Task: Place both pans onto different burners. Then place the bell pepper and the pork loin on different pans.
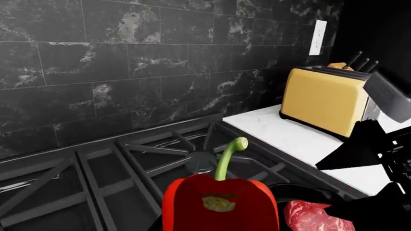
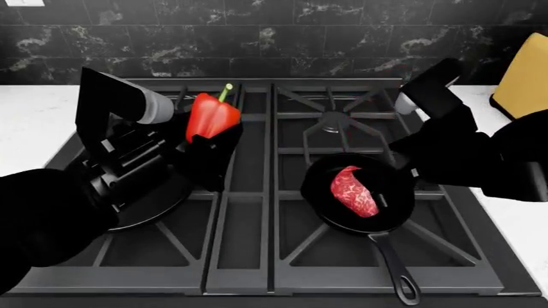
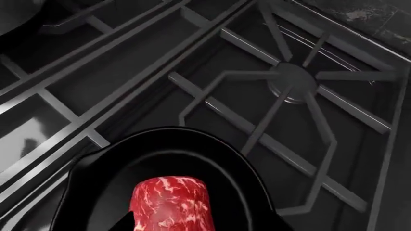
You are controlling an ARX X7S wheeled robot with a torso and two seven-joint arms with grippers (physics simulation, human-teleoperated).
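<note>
Bell pepper (image 2: 210, 115) held aloft over the left side of the stove, pork loin (image 2: 355, 190) already in the smaller pan (image 2: 360, 192).

Pinched in the left gripper (image 2: 205, 138) by its lower body, stem up, above and just behind the wider pan (image 2: 150, 208), which is largely hidden under the arm. Probably light, firm and slick-skinned; best gripped across the broad body, never the thin stem. Right gripper (image 2: 411, 160) beside the smaller pan's rim; open or closed, cannot tell.

Black marble-veined wall tiles (image 1: 128, 62) back a white countertop (image 1: 289, 134) bearing a yellow toaster (image 1: 324, 98) below a white outlet (image 1: 317, 37).
</note>
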